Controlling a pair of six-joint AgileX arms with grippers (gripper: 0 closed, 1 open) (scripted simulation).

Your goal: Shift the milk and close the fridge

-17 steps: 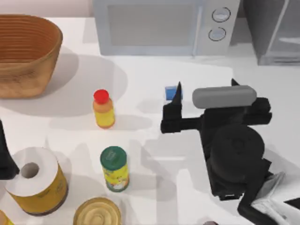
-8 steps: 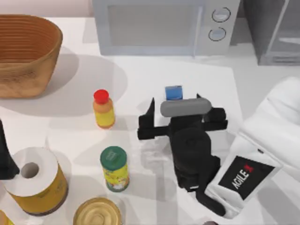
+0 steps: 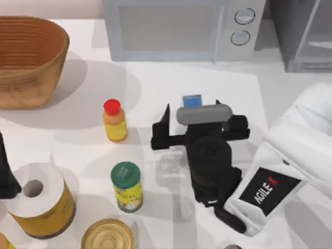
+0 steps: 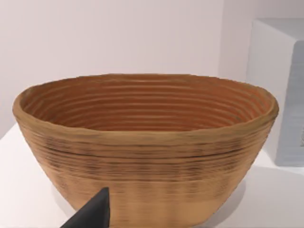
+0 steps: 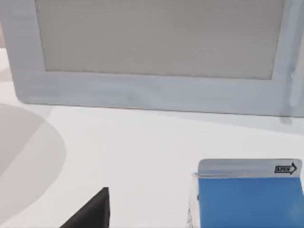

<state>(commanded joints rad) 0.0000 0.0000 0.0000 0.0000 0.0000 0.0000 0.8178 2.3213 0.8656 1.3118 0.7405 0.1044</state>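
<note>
Vs half a sec ago: right hand (image 3: 192, 120) nudged slightly toward the microwave (image 3: 184, 28), now hanging just over the milk (image 3: 192, 100), grey wrist cylinder covering more of the carton's near edge; a sec ago same arm sat further right and higher. Fingers spread wide, one dark tip (image 3: 165, 115) left of the carton, other on its right, nothing gripped. Milk unmoved, upright on tabletop (image 3: 155, 88) mid-field, in front of microwave, apart from it; seen close in right wrist cam (image 5: 247, 194), blue face, pale top strip w/ small arrow mark. Fridge (image 3: 303, 33) at top right corner, beside microwave; door state can't tell. Left hand parked at left edge (image 3: 6, 174), can't tell if open or clenched; dark fingertip (image 4: 92, 213) in its wrist cam facing the wicker basket (image 4: 145, 142). Rest same as before: basket top left (image 3: 28, 59), red-capped orange bottle (image 3: 114, 120) left of milk, well apart; green-lidded yellow jar (image 3: 127, 185) nearer the front; paper roll (image 3: 37, 199) and round tin (image 3: 107, 234) bottom left. Tabletop plain white, soft grey shadows; pale pinkish wall behind.
</note>
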